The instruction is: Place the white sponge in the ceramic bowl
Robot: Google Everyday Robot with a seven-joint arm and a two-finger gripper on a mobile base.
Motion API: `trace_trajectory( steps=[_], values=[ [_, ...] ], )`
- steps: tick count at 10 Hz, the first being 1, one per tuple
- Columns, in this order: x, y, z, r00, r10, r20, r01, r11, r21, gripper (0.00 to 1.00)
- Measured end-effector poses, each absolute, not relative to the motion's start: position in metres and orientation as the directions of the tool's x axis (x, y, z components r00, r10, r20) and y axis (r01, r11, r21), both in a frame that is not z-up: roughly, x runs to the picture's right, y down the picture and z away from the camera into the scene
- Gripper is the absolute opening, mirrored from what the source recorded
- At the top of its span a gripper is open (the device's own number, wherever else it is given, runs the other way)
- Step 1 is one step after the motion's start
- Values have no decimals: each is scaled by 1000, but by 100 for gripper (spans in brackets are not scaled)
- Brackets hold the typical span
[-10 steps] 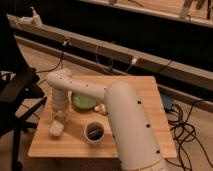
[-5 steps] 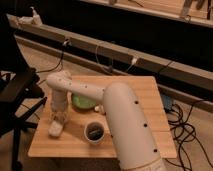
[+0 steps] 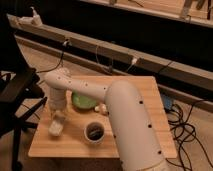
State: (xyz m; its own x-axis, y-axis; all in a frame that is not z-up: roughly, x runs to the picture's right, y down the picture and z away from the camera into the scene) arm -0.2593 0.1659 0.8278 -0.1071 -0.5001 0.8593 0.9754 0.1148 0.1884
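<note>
My gripper hangs down at the left side of the wooden table, at the end of the white arm that reaches across from the front right. Right under it, touching or nearly touching, lies the off-white sponge on the table near the left edge. The green ceramic bowl stands just right of the gripper, partly hidden by the arm. I cannot tell whether the sponge is held.
A white cup with a dark inside stands in front of the bowl. A small pale object peeks out beside the bowl, against the arm. A black chair stands left of the table. Cables lie on the floor at the right.
The arm and gripper have hardly moved and stay over the sponge at the table's left side.
</note>
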Motion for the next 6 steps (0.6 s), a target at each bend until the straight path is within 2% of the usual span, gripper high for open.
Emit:
trace_trajectory(
  steps=[2,3,6],
  values=[
    [-262,159,826,-105,-522,846,976,110,189,4],
    [-260,148,821,-100,-538,837,976,113,189,0],
    [-248,105,799,-67,-594,802,970,148,191,0]
  ],
)
